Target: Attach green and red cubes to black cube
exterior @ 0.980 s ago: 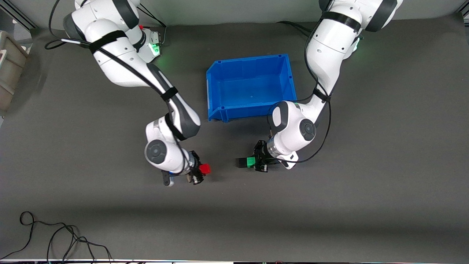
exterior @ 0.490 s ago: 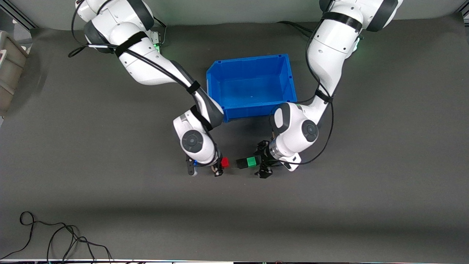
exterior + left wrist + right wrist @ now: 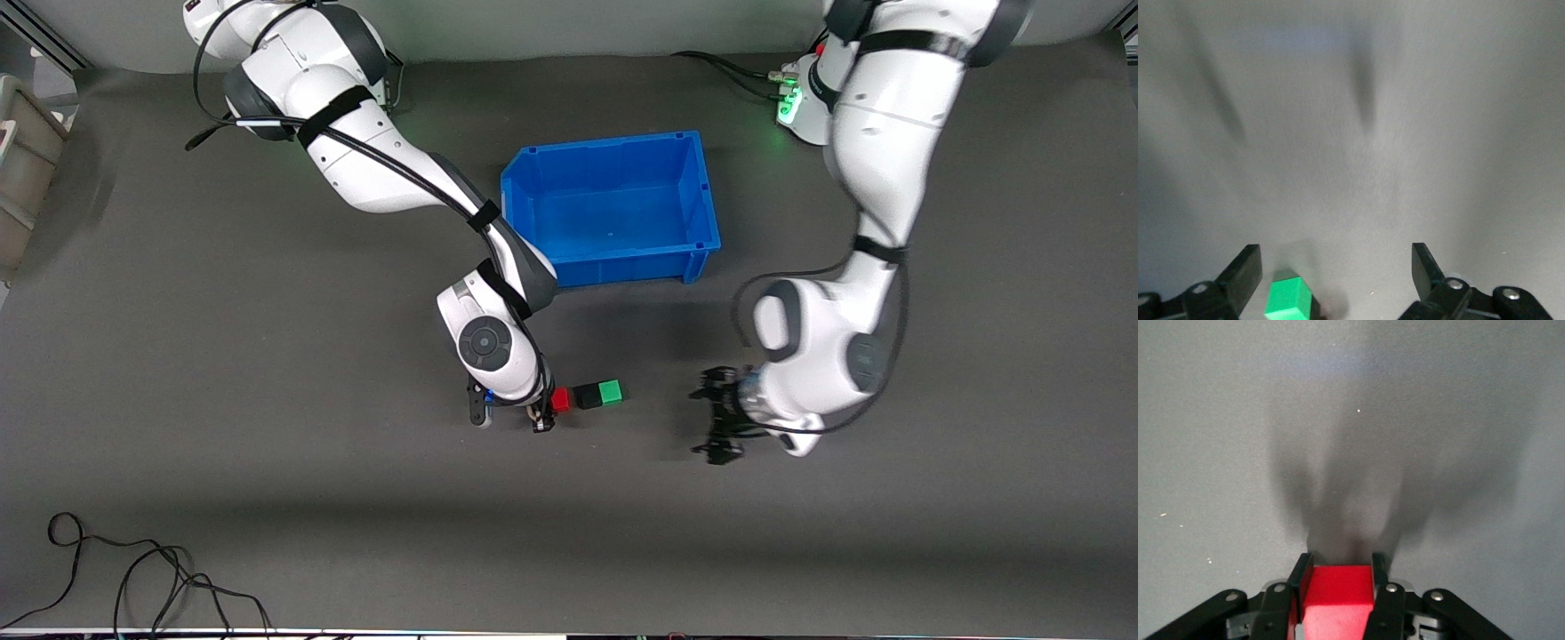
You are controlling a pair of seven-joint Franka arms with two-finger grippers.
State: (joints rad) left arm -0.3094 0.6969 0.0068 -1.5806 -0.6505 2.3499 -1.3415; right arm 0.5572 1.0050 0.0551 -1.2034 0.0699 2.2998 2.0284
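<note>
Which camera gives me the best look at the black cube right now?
The front view: the black cube shows whole there, in a row between the red cube and the green cube. The left wrist view shows only the green cube; any black next to it is too dark to tell. The right wrist view shows only the red cube.

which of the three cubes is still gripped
The red cube, at the right arm's end of the row: the right gripper is shut on it. The black cube and green cube sit free; the left gripper is open.
</note>
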